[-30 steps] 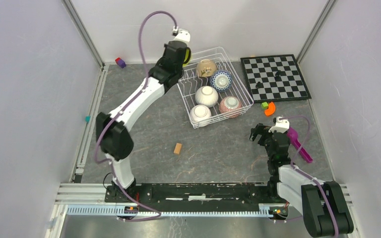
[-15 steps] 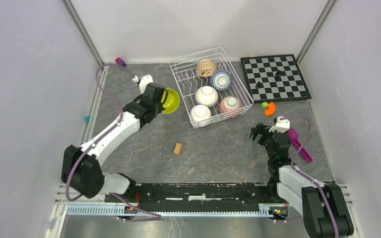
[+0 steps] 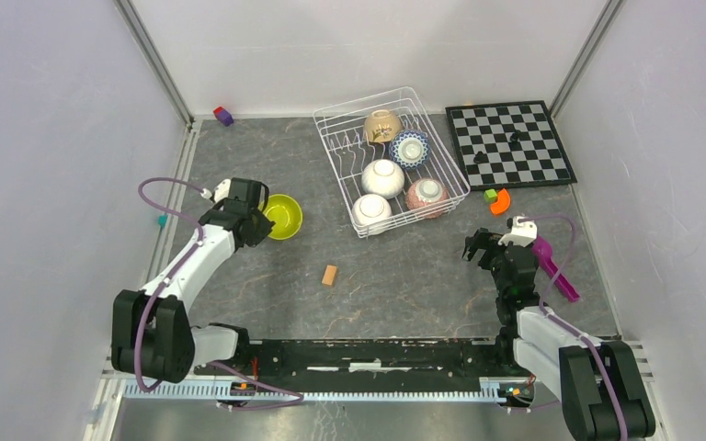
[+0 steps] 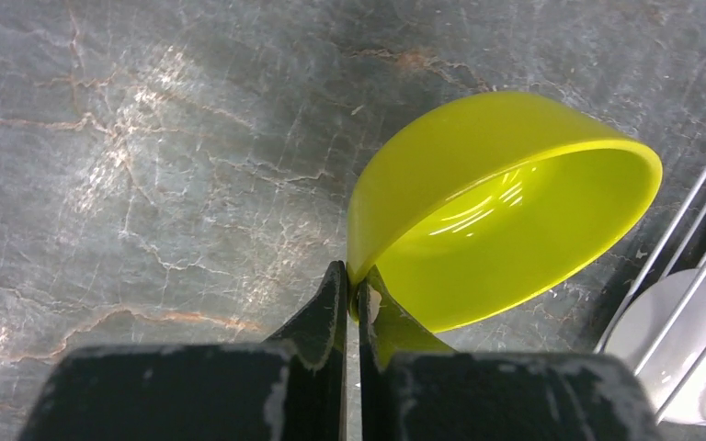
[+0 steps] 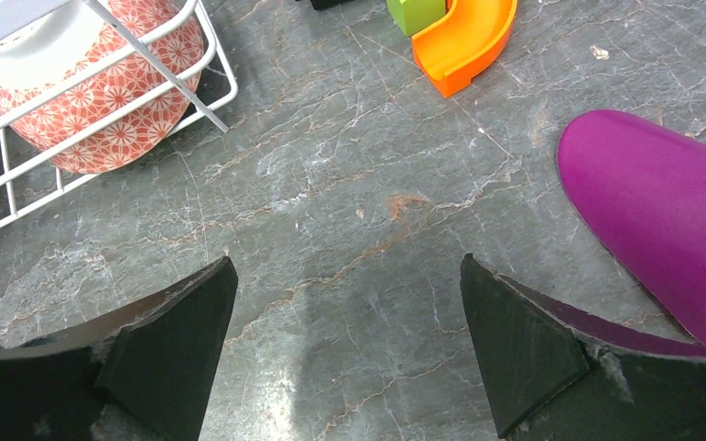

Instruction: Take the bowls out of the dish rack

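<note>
My left gripper (image 3: pixel 259 223) is shut on the rim of the lime-green bowl (image 3: pixel 283 217), out of the rack, low over the table at the left. In the left wrist view the bowl (image 4: pixel 506 211) tilts away from my pinched fingers (image 4: pixel 331 303). The white wire dish rack (image 3: pixel 340 170) holds the beige bowl (image 3: pixel 382 124), the blue-and-white bowl (image 3: pixel 411 147), two white bowls (image 3: pixel 382 176) (image 3: pixel 371 210) and the pink-red bowl (image 3: pixel 427 194). My right gripper (image 3: pixel 480 246) is open and empty, near the rack's front right corner; the pink-red bowl (image 5: pixel 101 83) shows in its wrist view.
A chessboard (image 3: pixel 509 142) lies at the back right. An orange curved piece (image 3: pixel 501 201) and green block (image 3: pixel 489 194) lie beside the rack. A purple scoop (image 3: pixel 550 262) lies right of my right gripper. A small wooden block (image 3: pixel 330 275) lies mid-table. A purple block (image 3: pixel 223 116) sits at the back left.
My left arm has swung the lime-green bowl from the rack's back left corner leftward and toward the near side, down toward the table. The right arm has not moved.
</note>
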### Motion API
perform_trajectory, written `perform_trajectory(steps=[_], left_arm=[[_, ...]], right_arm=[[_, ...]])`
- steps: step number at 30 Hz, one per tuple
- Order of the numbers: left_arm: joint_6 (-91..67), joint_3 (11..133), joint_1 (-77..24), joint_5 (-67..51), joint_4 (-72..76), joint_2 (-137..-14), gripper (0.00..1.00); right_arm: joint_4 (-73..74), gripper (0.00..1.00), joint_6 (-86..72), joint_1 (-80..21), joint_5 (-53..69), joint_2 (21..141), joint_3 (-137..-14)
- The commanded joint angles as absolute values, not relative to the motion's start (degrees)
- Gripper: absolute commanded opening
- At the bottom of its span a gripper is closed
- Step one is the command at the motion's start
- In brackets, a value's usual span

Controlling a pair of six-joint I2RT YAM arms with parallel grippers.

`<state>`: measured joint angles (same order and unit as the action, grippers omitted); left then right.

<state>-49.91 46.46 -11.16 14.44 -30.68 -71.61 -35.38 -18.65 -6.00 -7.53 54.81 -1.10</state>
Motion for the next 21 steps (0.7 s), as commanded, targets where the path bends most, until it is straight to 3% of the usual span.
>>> perform_trajectory(steps=[1, 3, 14, 21], left_arm=[[-54.0, 47.2, -9.8, 12.5, -32.5, -71.7, 0.02], [-54.6, 46.7, -9.0, 11.5, -32.2, -71.3, 0.02], [-54.9, 46.7, -7.4, 9.5, -31.8, -70.1, 0.35], [-54.6, 46.4, -7.0, 10.7, -31.6, -67.8, 0.43]], right_arm=[[-36.4, 0.98, -18.8, -6.0, -7.4, 54.9, -0.8], [-36.3, 0.98, -18.9, -6.1, -7.4, 54.8, -0.7], [-37.1, 0.98, -19.0, -6.0, -7.3, 54.1, -0.3], [-37.2, 0.98, -18.9, -6.0, -7.3, 53.8, -0.3]])
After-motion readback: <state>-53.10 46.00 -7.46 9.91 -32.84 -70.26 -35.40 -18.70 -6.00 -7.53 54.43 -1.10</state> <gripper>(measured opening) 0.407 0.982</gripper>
